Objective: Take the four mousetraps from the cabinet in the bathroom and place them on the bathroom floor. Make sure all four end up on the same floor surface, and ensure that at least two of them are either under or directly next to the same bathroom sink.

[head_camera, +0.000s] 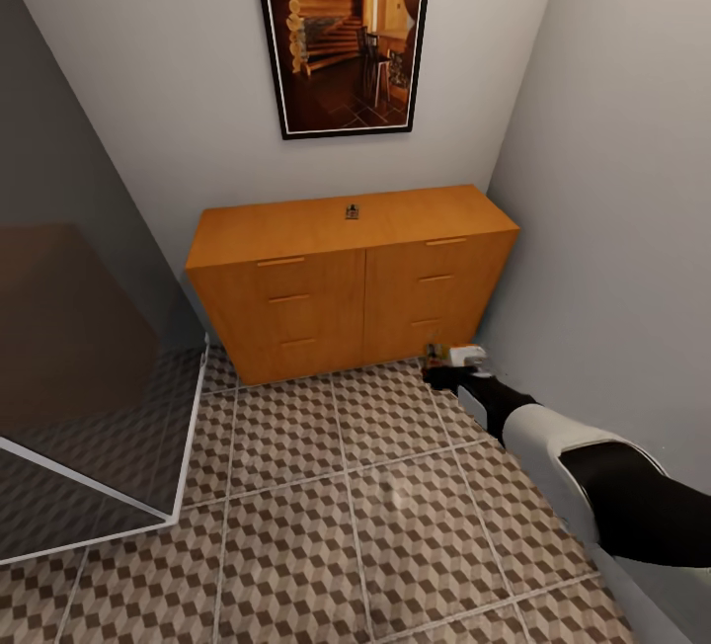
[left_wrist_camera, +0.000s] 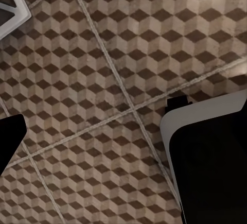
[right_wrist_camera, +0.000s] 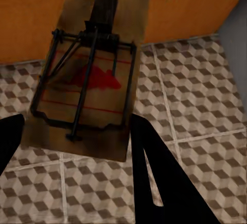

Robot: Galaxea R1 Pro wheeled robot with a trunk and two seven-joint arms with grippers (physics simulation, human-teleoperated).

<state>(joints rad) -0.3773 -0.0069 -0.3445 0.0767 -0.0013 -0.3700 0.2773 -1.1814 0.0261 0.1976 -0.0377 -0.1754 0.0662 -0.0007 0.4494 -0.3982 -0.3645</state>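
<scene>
Task status: in hand, not complete. The right gripper (head_camera: 449,360) is low by the foot of the cabinet (head_camera: 346,279), at about 4 o'clock from the cabinet's centre in the head view, close to the right wall (head_camera: 632,229). Its fingers are pinched on one mousetrap (right_wrist_camera: 87,80), holding the board by its near edge; the trap hangs above the bathroom floor (head_camera: 346,496) and I judge it not yet set down. A second small object (head_camera: 352,212) stands on the cabinet top, near 12 o'clock of the cabinet; it is too small to name with certainty, though it may be another trap. No trap is seen lying on the tiles, so as far as these frames show, none of the four is placed. No sink is in sight, so the under-or-beside-the-sink condition remains open, and this corner does not look like the place to satisfy it.

Differences between views: the right wrist view gives the held trap in detail, with tan board, black wire spring and red mark, and the cabinet front and tiles behind it. In the head view that trap is a small pale shape at the gripper. The head view alone gives the room layout: cabinet, framed picture (head_camera: 341,32) above it, a glass panel (head_camera: 89,348) at 9 o'clock. The left wrist view shows patterned tiles and a white-edged dark body part (left_wrist_camera: 211,157); one dark finger (left_wrist_camera: 10,141) of the left gripper shows at the edge, and whether that claw is spread or closed cannot be told.
</scene>
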